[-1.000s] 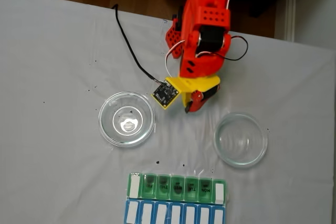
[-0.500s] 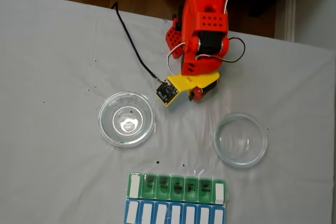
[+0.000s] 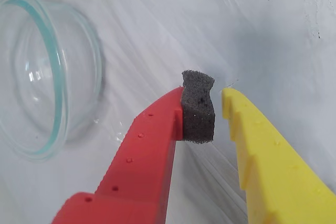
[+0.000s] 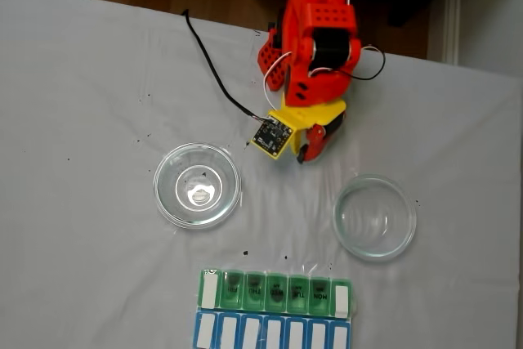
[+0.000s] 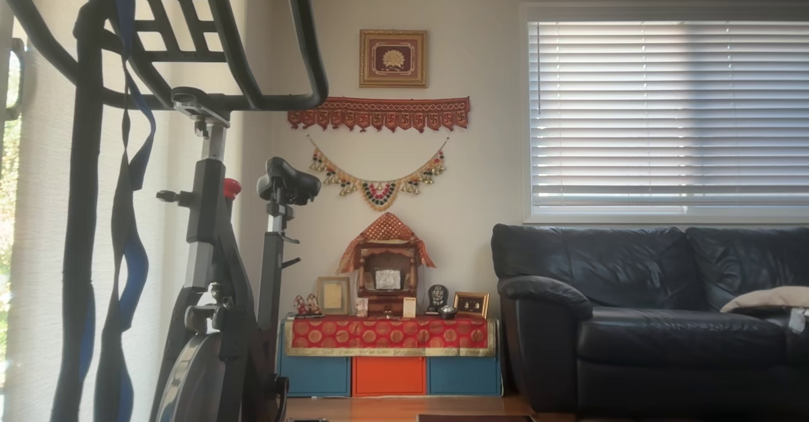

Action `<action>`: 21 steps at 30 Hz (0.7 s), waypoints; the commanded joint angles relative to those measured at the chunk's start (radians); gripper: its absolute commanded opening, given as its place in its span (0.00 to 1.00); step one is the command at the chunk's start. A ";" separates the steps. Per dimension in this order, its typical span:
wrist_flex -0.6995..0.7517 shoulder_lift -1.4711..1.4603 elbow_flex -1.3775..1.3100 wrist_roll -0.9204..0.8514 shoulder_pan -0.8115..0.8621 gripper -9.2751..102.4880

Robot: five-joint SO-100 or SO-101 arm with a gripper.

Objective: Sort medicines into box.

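On a counter point(image 4: 90, 104) draped in pale cloth, an orange arm point(image 4: 315, 34) is reaching in from the far edge, where bare wooden floor is showing beyond the cloth. Open cloth is spreading wide at the left of the fixed view, and a black cable point(image 4: 208, 79) is trailing across it toward the arm's yellow camera mount.

Left to right in that view, a clear glass dish point(image 4: 197, 185) is sitting on the cloth, the gripper point(image 4: 309, 153) is hovering just past and between the two dishes, and a second glass dish point(image 4: 375, 217) is sitting to the right, well apart from the first. A strip of free cloth is running between the dishes.

The box point(image 4: 276, 308), its green-lidded row above its blue row, is lying at the near edge, partly cut off by the frame.

In the wrist view, the gripper point(image 3: 215, 109) is standing slightly parted, a narrow gap showing between the dark foam pad point(image 3: 198, 106) on the red finger point(image 3: 149, 156) and the yellow finger point(image 3: 262, 156). It is holding nothing, with a glass dish point(image 3: 58, 85) lying off to the left.
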 commanded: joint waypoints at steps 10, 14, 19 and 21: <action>0.028 -0.005 -0.011 0.012 -0.006 0.14; 0.028 -0.005 -0.011 0.012 -0.006 0.14; 0.028 -0.005 -0.011 0.006 -0.006 0.14; 0.028 -0.005 -0.011 0.006 -0.006 0.14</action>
